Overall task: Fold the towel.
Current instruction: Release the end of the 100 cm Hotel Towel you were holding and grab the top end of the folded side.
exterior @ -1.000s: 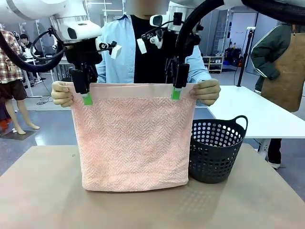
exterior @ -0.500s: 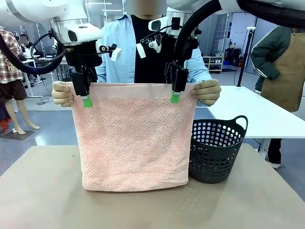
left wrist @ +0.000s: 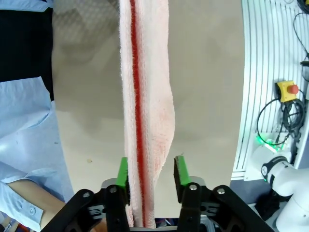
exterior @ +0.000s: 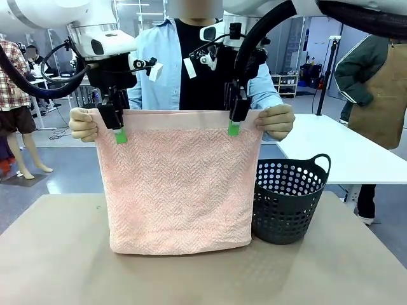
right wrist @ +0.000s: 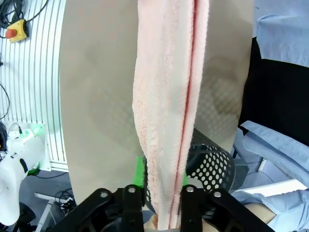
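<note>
Folding looks barely begun: pale salmon-pink terry towel (exterior: 178,184) hangs doubled above the bench's (exterior: 57,267) middle, hem touching it, top corners in a person's 2 hands. Left fingers (exterior: 119,127) and right fingers (exterior: 234,122), pointing down, are closing on its top edge.

The hanging towel (exterior: 178,184) hides the person's lower torso and the left side of the dark basket (exterior: 294,198), both arms run off the front view's top edge, and each wrist view cuts the towel off at top and bottom, with the basket mostly hidden behind it.
</note>
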Robot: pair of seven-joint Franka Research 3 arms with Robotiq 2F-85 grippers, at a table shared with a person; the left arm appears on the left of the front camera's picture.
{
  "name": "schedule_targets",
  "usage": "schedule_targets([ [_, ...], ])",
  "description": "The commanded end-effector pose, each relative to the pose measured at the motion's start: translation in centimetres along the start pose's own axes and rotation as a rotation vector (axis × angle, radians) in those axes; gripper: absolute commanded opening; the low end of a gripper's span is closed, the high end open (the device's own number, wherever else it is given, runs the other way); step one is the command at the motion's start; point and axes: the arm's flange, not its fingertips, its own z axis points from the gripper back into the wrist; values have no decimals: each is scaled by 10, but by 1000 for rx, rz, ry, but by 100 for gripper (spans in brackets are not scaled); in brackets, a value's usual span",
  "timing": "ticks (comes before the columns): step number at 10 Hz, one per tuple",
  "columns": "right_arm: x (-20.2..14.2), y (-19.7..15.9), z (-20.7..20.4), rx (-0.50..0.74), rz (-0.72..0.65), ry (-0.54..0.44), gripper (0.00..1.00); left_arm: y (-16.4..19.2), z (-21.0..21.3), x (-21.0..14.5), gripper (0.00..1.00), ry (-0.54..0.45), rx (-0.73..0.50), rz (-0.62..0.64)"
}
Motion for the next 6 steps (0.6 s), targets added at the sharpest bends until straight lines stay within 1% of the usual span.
schedule_targets([
  [1,0,10,-6,-25,-32,20,0,-9,-4,-1,4,-14,22,21],
  [2,0,11,-5,-27,-32,19,0,-10,-3,-1,0,-17,25,17],
  [6,-1,14,-6,-23,-40,19,0,-10,-3,-1,0,-12,22,19],
])
